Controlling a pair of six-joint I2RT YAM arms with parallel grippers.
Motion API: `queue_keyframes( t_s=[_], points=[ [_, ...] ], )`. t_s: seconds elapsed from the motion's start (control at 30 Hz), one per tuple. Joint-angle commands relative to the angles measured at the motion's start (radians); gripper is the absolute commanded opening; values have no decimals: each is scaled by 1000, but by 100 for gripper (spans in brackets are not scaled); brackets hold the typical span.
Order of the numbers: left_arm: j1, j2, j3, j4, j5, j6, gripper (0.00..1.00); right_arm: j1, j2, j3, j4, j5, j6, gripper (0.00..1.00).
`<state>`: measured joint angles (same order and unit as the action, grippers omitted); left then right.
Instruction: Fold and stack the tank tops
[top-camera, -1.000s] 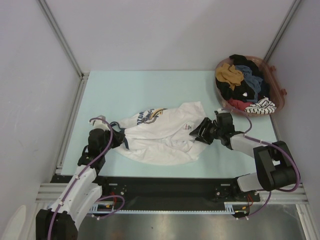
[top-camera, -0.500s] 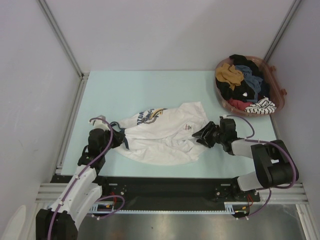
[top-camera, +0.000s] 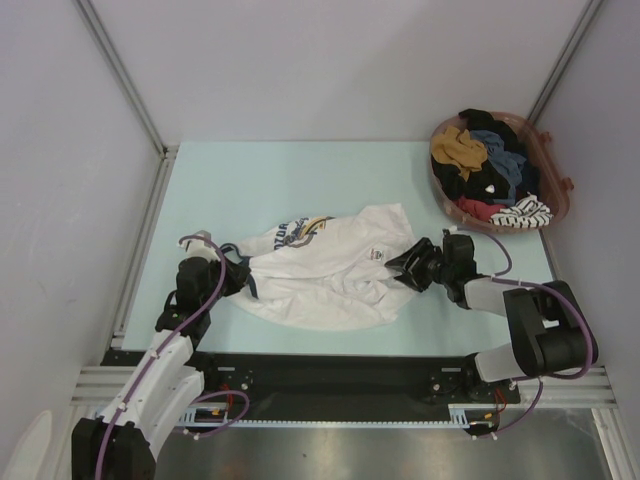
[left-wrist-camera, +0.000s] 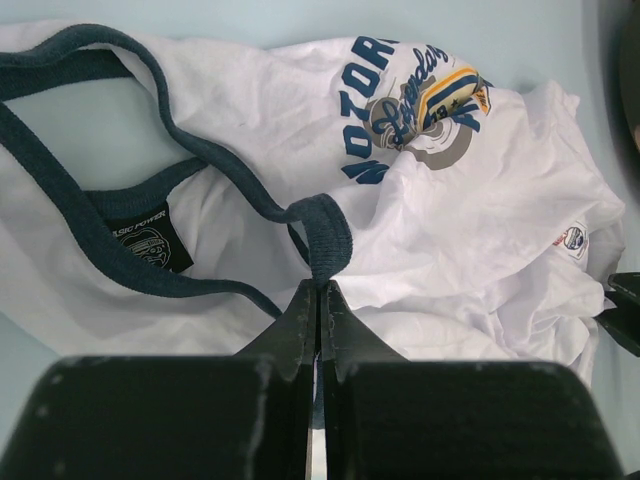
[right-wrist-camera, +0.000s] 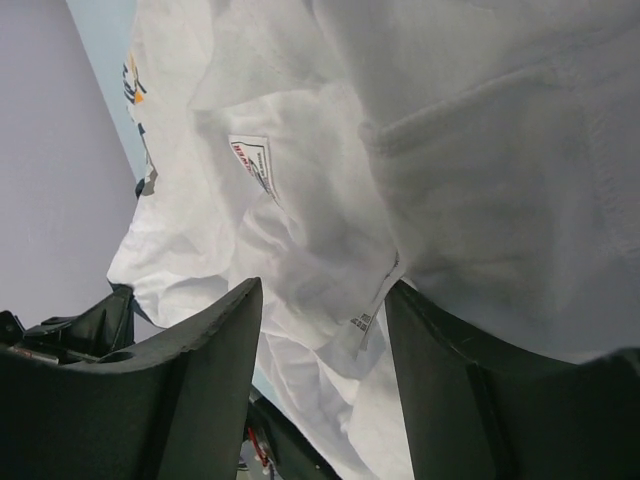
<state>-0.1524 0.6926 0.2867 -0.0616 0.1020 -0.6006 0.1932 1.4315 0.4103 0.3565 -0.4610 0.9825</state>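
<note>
**Left gripper** (left-wrist-camera: 318, 292): near left of the table (top-camera: 300, 175). The jaws are pressed together on the navy strap (left-wrist-camera: 322, 232) of the white tank top (top-camera: 330, 270), pinching the cloth where the trim bunches into a loop. The rest of the garment lies to the right of this hand and a little beyond it.

**White tank top:** lies crumpled on the middle of the table, between the two grippers.
- Its long axis runs left to right, roughly along the near edge.
- Neck and straps point left; the hem points right.
- The printed front (left-wrist-camera: 420, 100) faces up on the far side. The neck label (left-wrist-camera: 148, 243) is exposed.
- It is not yet flat and not yet folded.

**Right gripper** (right-wrist-camera: 320, 300): near right, at the hem end of the top.
- The jaws stand apart, with loose hem folds and a small care tag (right-wrist-camera: 365, 318) between them. Nothing is pinched.
- The garment lies to the left of this hand.
- Judgement: each arm has its own end, so the coming move depends on the right jaws closing on the hem, so that the top can be drawn out along its length.

**Basket** (top-camera: 562, 190): far right corner, well apart from the top. It holds a jumble of clothes. A grey-blue piece (top-camera: 500, 150) shows among them; whether this is the second top cannot be told.
</note>
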Motion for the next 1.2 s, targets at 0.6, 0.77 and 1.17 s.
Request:
queue_keyframes(
  t_s=[0.6, 0.77, 1.17],
  points=[
    [10, -7, 14, 36, 2, 27, 0, 45, -27, 231, -68, -63, -156, 0],
    [10, -34, 17, 10, -21, 28, 0, -69, -245, 101, -125, -119, -248, 0],
    [10, -201, 54, -125, -188, -16, 0, -389, -551, -71, -386, -194, -323, 0]
  ],
)
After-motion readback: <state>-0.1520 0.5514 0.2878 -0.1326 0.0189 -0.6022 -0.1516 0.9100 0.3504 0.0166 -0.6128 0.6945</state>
